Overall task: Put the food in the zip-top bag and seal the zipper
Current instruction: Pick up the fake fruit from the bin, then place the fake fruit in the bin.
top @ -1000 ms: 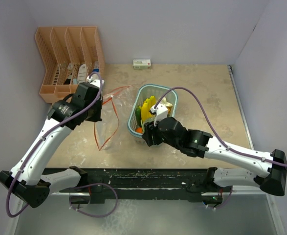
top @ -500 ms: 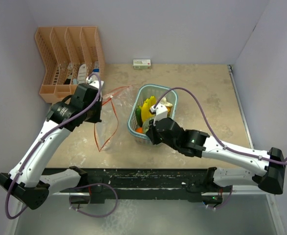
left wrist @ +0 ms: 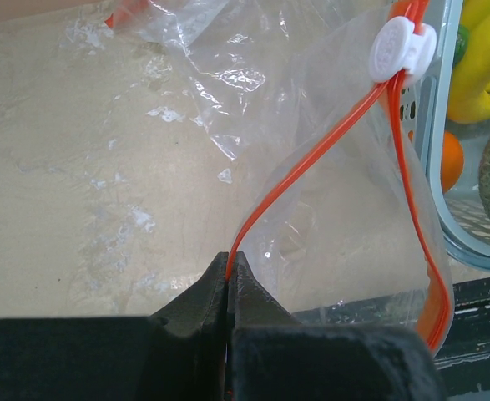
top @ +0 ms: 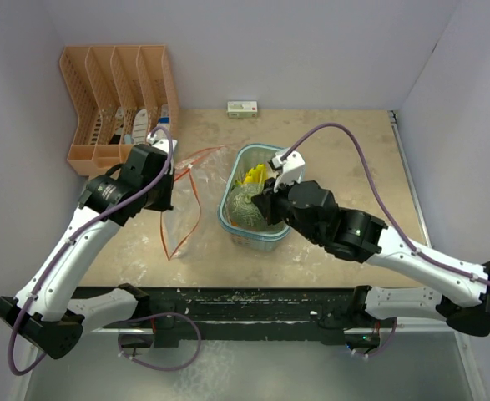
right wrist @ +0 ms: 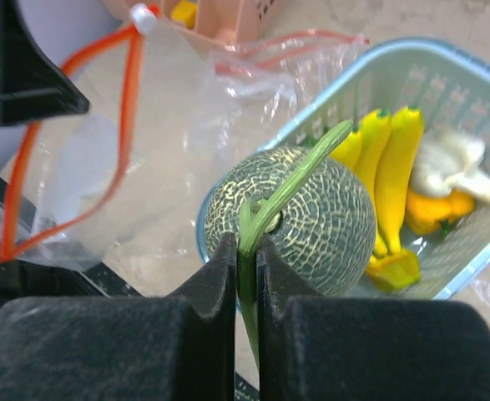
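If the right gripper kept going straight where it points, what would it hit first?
The right gripper is shut on the stem of the melon, which leads; beyond it, probably the basket rim, depth unclear.

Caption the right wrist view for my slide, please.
Right gripper pinches the stem of a round netted green melon over the light blue mesh basket, clear orange-zippered bag open beside it.

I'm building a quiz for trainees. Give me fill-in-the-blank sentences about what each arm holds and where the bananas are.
The right fingers clamp the melon by its green ____.
The left fingers pinch the zipper edge of the clear plastic ____.
The bananas lie inside the light blue ____.
Missing words: stem, bag, basket.
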